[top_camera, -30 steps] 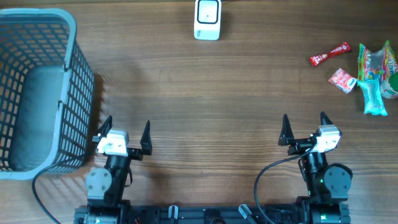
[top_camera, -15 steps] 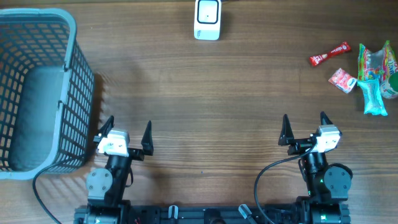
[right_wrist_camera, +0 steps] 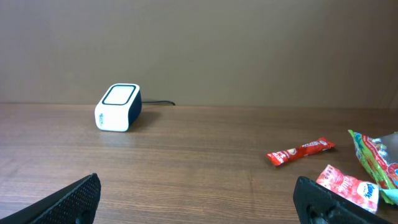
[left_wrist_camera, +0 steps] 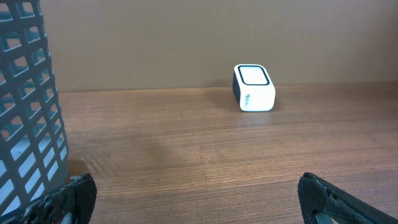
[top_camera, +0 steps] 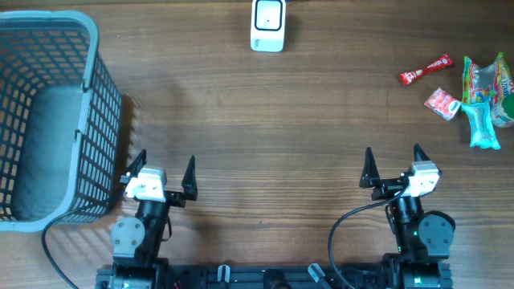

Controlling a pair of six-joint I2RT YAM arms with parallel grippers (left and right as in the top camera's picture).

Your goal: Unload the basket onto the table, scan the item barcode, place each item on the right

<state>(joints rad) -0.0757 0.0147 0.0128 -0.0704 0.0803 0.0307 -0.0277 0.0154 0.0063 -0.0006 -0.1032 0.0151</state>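
Left end effector (top_camera: 165,162) and right end effector (top_camera: 393,157) are spread and empty at the near edge of the table (top_camera: 265,128); the scanner (top_camera: 267,24) stands at its far edge.

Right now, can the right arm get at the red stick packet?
Probably yes: the right arm's fingers stand open and empty, and nothing lies between them and the red stick packet.

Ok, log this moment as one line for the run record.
stage: pre-pick | left claw: open, empty, beside basket | right claw: open, empty | scanner: far edge, middle | snacks: far right, untouched
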